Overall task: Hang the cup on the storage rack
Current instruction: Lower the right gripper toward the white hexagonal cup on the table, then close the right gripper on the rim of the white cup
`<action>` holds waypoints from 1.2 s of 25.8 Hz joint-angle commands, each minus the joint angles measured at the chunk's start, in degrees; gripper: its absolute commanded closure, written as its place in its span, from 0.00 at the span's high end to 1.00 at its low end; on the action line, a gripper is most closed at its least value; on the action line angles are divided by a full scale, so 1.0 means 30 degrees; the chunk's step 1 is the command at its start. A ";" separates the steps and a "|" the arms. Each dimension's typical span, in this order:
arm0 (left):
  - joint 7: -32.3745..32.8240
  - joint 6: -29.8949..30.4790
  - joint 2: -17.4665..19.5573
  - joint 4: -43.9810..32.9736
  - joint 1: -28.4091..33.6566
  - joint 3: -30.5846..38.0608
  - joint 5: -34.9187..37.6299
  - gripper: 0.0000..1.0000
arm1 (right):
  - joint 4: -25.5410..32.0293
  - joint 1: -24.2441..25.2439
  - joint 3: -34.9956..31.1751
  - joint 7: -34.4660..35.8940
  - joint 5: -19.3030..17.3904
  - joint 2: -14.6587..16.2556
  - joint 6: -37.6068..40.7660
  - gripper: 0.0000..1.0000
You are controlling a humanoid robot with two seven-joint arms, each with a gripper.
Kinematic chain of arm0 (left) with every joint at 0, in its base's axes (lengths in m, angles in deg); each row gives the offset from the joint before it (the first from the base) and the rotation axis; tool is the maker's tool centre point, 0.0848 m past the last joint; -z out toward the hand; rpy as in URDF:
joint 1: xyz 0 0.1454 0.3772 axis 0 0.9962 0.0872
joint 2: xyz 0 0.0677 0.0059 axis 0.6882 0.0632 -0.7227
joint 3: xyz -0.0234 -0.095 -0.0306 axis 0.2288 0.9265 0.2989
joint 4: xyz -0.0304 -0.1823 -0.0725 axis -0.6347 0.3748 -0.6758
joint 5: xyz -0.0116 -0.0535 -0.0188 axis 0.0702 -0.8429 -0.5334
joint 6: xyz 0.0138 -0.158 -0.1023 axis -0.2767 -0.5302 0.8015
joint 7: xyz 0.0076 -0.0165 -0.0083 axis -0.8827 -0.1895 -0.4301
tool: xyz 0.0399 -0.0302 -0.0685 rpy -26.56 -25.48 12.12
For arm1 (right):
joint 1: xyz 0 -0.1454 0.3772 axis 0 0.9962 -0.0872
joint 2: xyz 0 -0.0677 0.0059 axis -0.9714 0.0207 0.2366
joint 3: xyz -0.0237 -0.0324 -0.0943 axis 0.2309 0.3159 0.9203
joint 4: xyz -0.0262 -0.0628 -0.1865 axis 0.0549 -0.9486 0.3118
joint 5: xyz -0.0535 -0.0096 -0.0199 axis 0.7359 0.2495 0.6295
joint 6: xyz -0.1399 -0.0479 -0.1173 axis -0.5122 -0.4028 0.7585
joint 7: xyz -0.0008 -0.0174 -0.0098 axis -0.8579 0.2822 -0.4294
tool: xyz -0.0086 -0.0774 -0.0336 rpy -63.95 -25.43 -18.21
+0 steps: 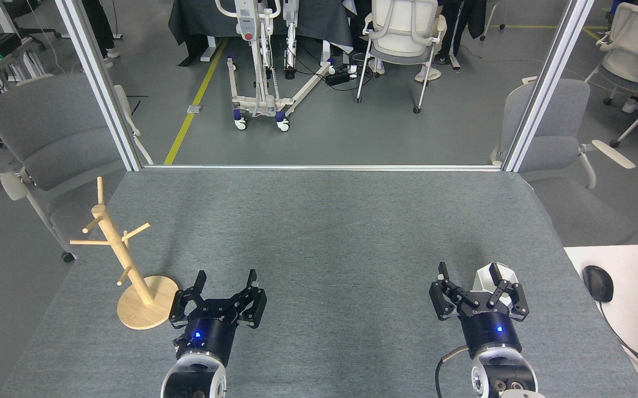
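I'm seeing the cup (489, 278) sitting on the grey table (324, 232) behind one of my right gripper's (469, 272) open jaws. My left gripper (226, 278) is hovering, jaws spread and empty, just beside the rack (125, 260). Nothing is lying between them.

Desk (319, 232) surface right of the storage rack (125, 260) is unobstructed as far as the cup (490, 279); rack pegs project sideways.

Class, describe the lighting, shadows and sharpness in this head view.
Head view: even overhead light, no glare on the grey table; the storage rack casts a faint shadow to its right; everything is sharp; the corner posts splay outward, suggesting wide-angle distortion.
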 commanded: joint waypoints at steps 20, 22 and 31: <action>-0.0389 0.0105 0.0184 -0.0468 0.0282 -0.0008 -0.0114 1.00 | -0.0196 0.1637 -0.1825 0.0179 -0.0066 0.1637 0.0530 1.00; -0.0389 0.0105 0.0184 -0.0468 0.0282 -0.0008 -0.0114 1.00 | -0.0664 0.1667 -0.2206 0.0150 -0.0154 0.1666 0.0618 1.00; -0.0389 0.0076 0.0213 -0.0468 0.0311 -0.0008 -0.0114 1.00 | -0.3682 0.0407 -0.2148 0.0150 -0.0184 0.2486 0.0383 1.00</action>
